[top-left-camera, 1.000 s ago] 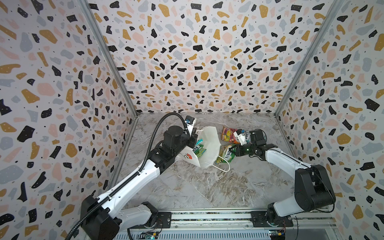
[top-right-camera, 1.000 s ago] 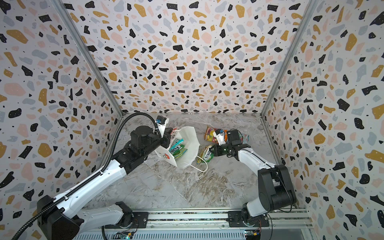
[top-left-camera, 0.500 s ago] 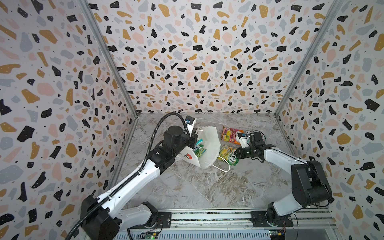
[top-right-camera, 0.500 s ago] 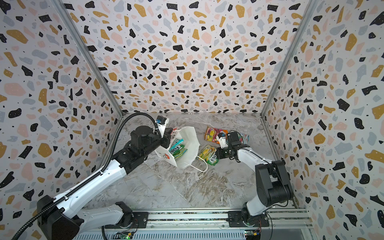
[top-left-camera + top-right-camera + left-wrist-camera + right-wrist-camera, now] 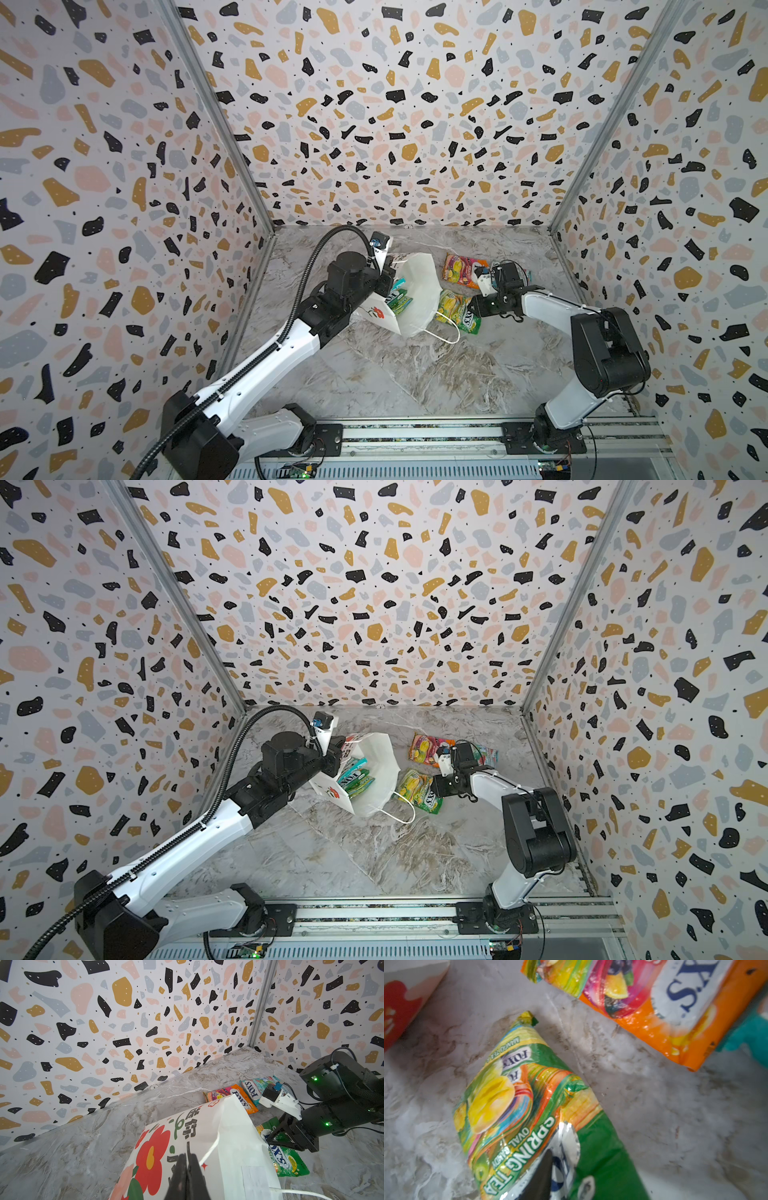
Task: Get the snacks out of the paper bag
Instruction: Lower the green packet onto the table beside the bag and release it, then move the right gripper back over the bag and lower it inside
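Two left jaws pinch bag (closed).

Both top views look steeply down from above the arm bases, sharing the whole counter. The left wrist camera looks past the left claw, across the paper bag, toward the right claw. The right wrist camera hangs close over a green-yellow packet beneath that claw.

- One paper bag (white, with a red flower on its front).
- Three snacks lie outside it: one green-yellow packet, one orange-pink packet, one teal packet.
- Two more show in the bag's mouth: one bagged teal packet, one bagged green packet; any beneath cannot be counted.
- Two robot arms: left arm, right arm.
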